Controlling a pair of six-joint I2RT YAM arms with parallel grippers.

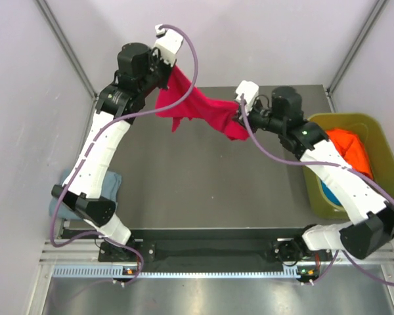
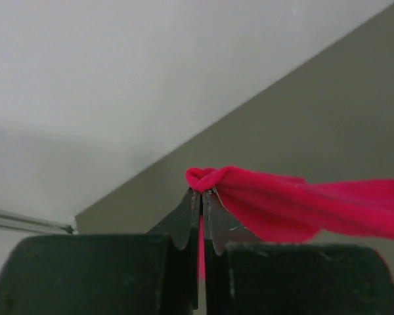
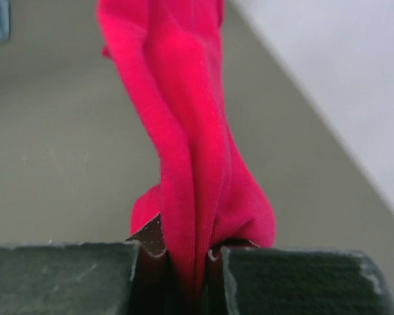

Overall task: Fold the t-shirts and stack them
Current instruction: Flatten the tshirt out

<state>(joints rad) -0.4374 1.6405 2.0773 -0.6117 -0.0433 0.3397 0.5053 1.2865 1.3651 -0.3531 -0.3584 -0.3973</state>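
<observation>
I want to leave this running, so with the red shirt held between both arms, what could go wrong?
The left end effector pinches only a thin fold of the red t-shirt at its tips, so it could slip free. The shirt hangs bunched toward the right end effector, so it may land creased. The grey-blue t-shirt by the left arm's elbow might get dragged.

Robot lab cell: white panel walls [image 1: 26, 98], slotted mounting rail [image 1: 203, 270]
</observation>
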